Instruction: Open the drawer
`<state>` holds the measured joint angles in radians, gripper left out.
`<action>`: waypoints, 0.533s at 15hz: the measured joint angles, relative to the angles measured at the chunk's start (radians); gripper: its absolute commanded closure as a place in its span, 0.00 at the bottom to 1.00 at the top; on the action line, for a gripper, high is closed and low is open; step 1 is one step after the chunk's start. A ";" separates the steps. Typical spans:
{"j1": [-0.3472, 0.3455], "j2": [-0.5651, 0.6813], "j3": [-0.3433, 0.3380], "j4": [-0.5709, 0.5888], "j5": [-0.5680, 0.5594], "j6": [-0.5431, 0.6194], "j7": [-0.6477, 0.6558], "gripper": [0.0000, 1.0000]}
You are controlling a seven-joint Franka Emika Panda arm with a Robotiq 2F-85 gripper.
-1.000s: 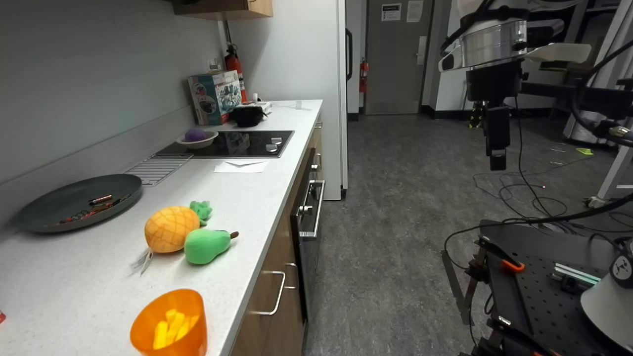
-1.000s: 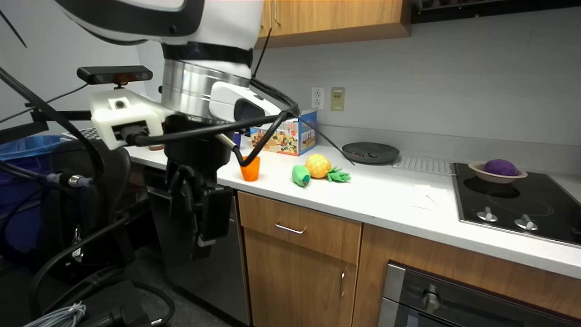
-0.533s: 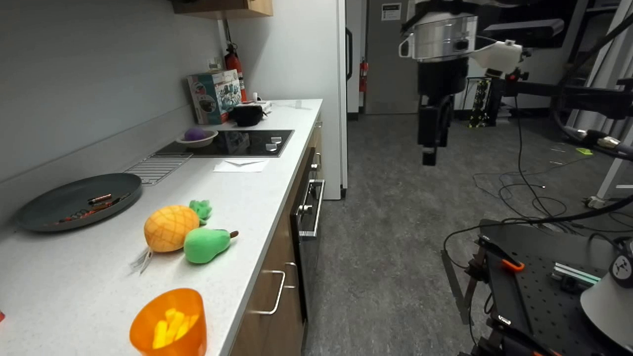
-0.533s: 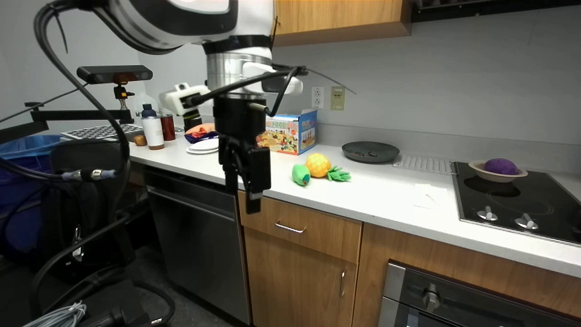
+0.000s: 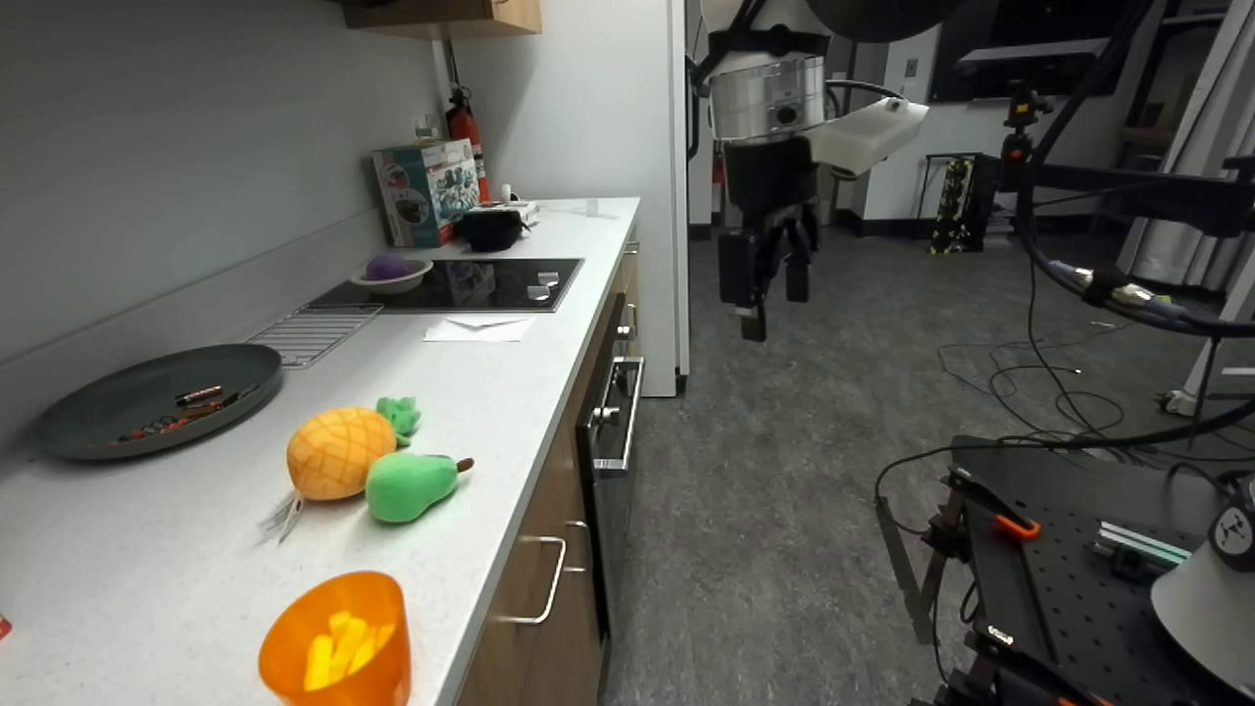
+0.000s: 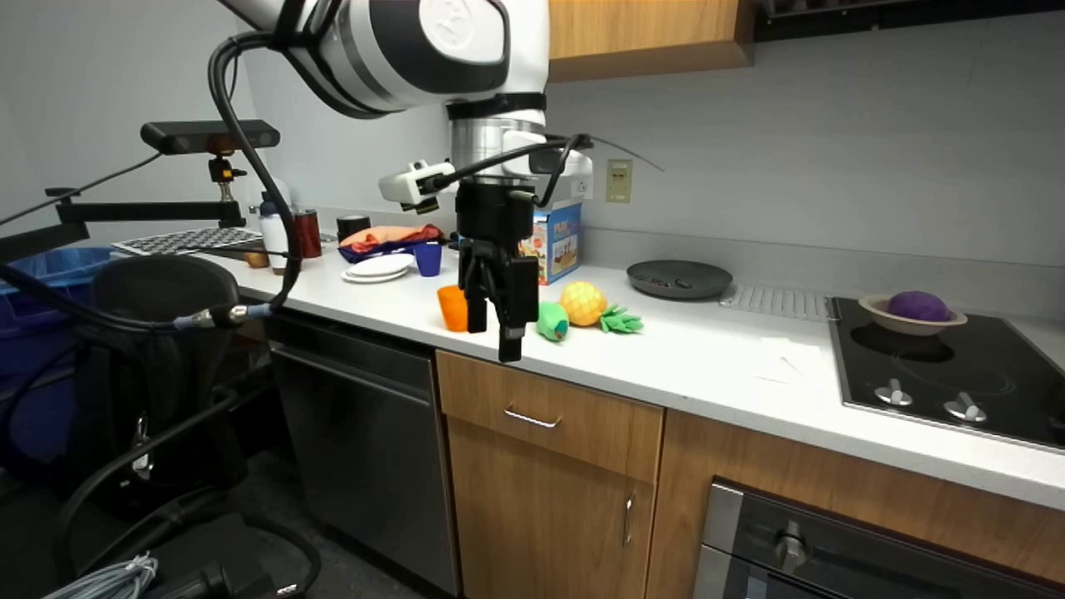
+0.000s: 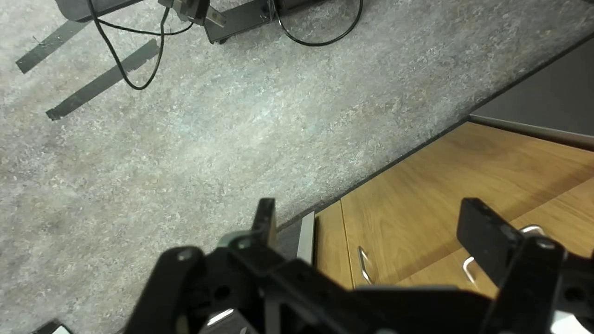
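Observation:
The drawer (image 6: pixel 599 424) has a brown wood-grain front under the counter and is shut; its inner sides are hidden. Its silver bar handle (image 6: pixel 532 418) also shows in an exterior view (image 5: pixel 554 583). In the wrist view the drawer front (image 7: pixel 573 215) is at the lower right, with the handle (image 7: pixel 468 269) partly behind the right finger. My gripper (image 6: pixel 493 343) points down, open and empty. In an exterior view the gripper (image 5: pixel 775 312) hangs over the floor, apart from the counter. In the wrist view its fingers (image 7: pixel 366 208) stand wide apart.
A cabinet door (image 6: pixel 549 507) with a silver handle is below the drawer. An oven (image 6: pixel 799 549) and a dishwasher (image 6: pixel 358 433) flank it. The counter (image 5: pixel 471 392) bears an orange cup (image 5: pixel 338 628), a plush pear (image 5: pixel 407 487) and a plush pineapple (image 5: pixel 338 454). A cable hangs along the arm.
The arm has moved towards the counter, leftward in an exterior view. The gripper has stayed at the same height and turned. The drawer has stayed shut.

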<state>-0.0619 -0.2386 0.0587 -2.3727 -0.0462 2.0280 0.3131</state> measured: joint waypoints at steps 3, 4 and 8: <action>0.000 0.011 0.000 -0.004 -0.025 0.005 0.015 0.00; 0.000 0.024 -0.001 -0.008 -0.026 0.023 0.019 0.00; -0.001 0.115 -0.023 -0.035 -0.025 0.194 0.022 0.00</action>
<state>-0.0625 -0.1236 0.0354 -2.4077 -0.0712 2.2221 0.3350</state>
